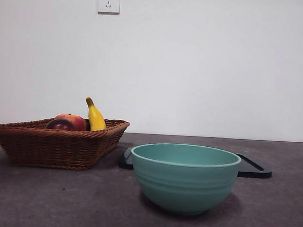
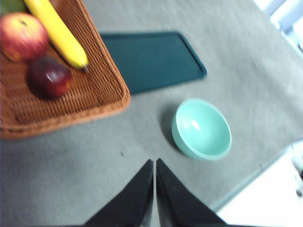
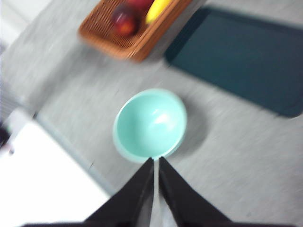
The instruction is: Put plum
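- The left hand (image 2: 155, 163) is up over the bare gray tabletop (image 2: 94, 175). Its two black jaws are pressed together and hold nothing.
- The right hand (image 3: 156, 161) is up over the near rim of the green bowl (image 3: 150, 124). Its jaws are pressed together too, with nothing in them.
- Neither hand shows in the front view.
- The green bowl (image 1: 184, 177) sits on the tabletop by itself and looks empty.
- Behind the bowl lies a flat dark tray (image 1: 254, 168).
- Beside the tray sits a brown woven basket (image 1: 58, 145).
- The plum (image 2: 49, 76) lies in the basket, dark purple and shiny. It is far from both hands.
- A red apple (image 2: 22, 36) lies just beside the plum.
- A yellow banana (image 2: 57, 32) lies in the basket too, next to both fruits.
- Something green (image 2: 12, 4) peeks out at the basket's far end. I cannot tell what it is.
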Controlling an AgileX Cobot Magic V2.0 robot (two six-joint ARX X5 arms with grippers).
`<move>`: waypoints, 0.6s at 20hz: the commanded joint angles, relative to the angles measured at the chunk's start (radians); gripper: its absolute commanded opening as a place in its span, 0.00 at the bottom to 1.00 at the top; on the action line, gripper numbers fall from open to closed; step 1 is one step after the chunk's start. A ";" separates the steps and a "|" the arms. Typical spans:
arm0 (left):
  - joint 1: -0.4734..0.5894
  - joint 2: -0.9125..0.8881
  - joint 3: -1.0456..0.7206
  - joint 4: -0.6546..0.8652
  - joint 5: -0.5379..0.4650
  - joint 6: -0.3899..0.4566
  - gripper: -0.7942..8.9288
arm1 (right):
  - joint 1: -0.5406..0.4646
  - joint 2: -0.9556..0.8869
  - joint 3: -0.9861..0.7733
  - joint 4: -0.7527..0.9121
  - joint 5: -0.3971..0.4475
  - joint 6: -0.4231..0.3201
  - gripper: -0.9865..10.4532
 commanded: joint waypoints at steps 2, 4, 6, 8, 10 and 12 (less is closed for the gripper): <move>-0.006 0.014 0.021 0.004 0.006 0.037 0.09 | 0.042 0.007 0.018 -0.021 -0.003 -0.038 0.09; -0.006 0.014 0.021 0.007 0.005 0.037 0.09 | 0.048 0.007 0.019 -0.021 -0.003 -0.037 0.09; -0.006 0.014 0.021 0.007 0.005 0.037 0.15 | 0.048 0.007 0.019 -0.021 -0.003 -0.037 0.09; -0.006 0.014 0.021 0.007 0.005 0.036 0.28 | 0.048 0.007 0.019 -0.021 -0.003 -0.036 0.21; -0.006 0.014 0.021 0.007 0.005 0.032 0.42 | 0.048 0.007 0.019 -0.021 -0.003 -0.033 0.36; -0.006 0.014 0.021 0.007 0.004 0.021 0.51 | 0.048 0.007 0.019 -0.020 -0.003 -0.023 0.41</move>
